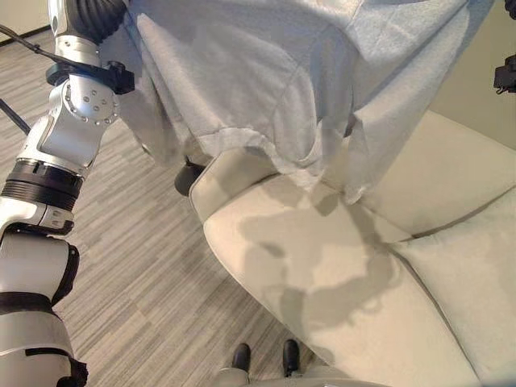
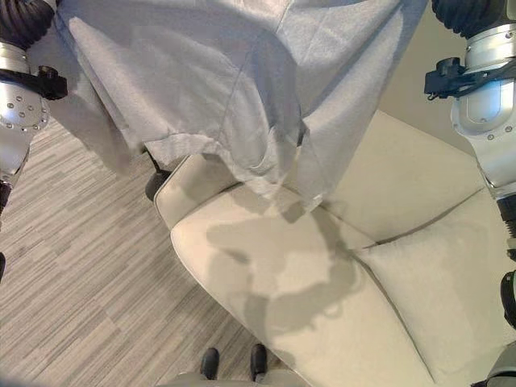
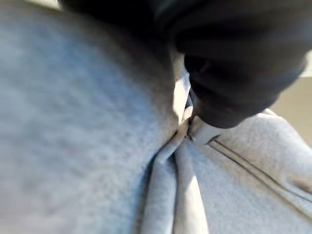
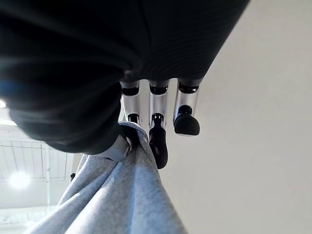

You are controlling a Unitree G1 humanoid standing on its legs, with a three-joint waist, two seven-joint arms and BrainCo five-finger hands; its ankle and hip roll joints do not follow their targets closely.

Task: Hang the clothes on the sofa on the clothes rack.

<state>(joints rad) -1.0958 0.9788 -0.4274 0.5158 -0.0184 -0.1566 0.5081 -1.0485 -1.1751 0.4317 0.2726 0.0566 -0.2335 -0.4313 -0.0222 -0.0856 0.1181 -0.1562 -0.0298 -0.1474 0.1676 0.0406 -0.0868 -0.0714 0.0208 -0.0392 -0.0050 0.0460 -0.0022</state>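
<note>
A cream sofa (image 1: 339,290) fills the lower right of the head views, with a wide seat, a padded back and a loose cushion (image 2: 435,290) of the same colour lying at its right end. It stands on a floor (image 1: 137,266) of grey striped planks.

Above the sofa hangs a light grey shirt (image 1: 274,81), lifted clear of the seat and spread wide between the two raised arms. Its hem and one sleeve dangle in folds over the sofa's back left corner, and the cloth casts a dark shadow on the seat below. No label, print or writing can be read on the shirt or the sofa.

In the right wrist view the right hand (image 4: 161,131) pinches a gathered edge of the shirt between its curled dark-tipped fingers (image 4: 158,141) and thumb. In the left wrist view the left hand (image 3: 234,92) shows as a dark shape pressed against bunched grey cloth, which puckers where it meets the hand; its fingers are closed on the cloth.
</note>
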